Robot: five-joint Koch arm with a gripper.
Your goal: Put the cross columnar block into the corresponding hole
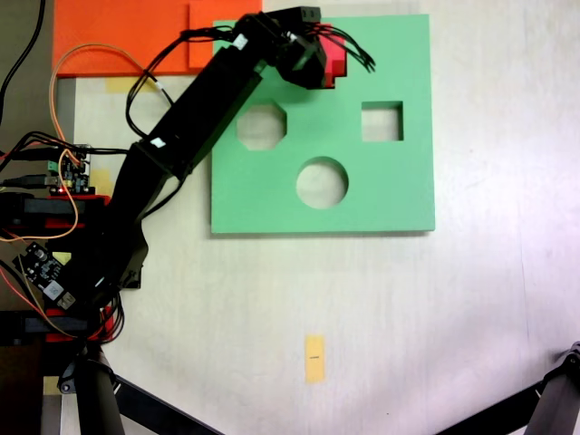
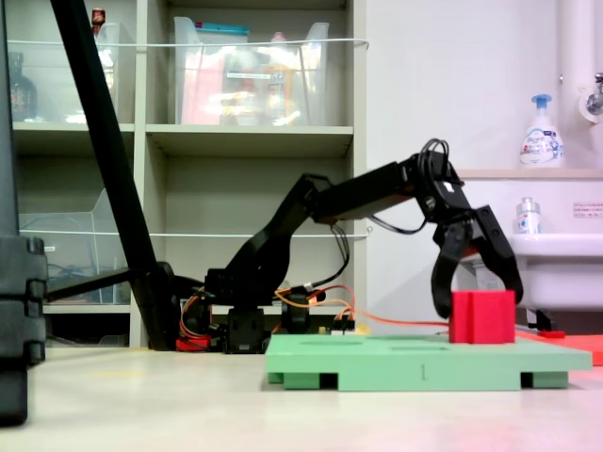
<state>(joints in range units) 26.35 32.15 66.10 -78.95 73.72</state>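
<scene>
near the top centre of the first exterior view, the cross columnar block [image 1: 336, 63] is partly hidden under the gripper [image 1: 313, 62]. at the right of the second exterior view, the block [image 2: 481, 316] is seen upright on the green board [image 2: 424, 363], straddled by widely spread jaws that are not closed on it.

From my remote seat this looks like a small robotics lab or workroom. In the second exterior view I see open shelving [image 2: 250, 141] holding clear plastic bins [image 2: 247, 80], and a white sink [image 2: 556, 268] with a pump soap bottle [image 2: 542, 132] on the ledge above it. In the first exterior view, bare circuit boards [image 1: 43, 267] and loose wires [image 1: 63, 100] lie on the pale counter [image 1: 408, 317] beside tripod legs [image 1: 544, 403].
</scene>
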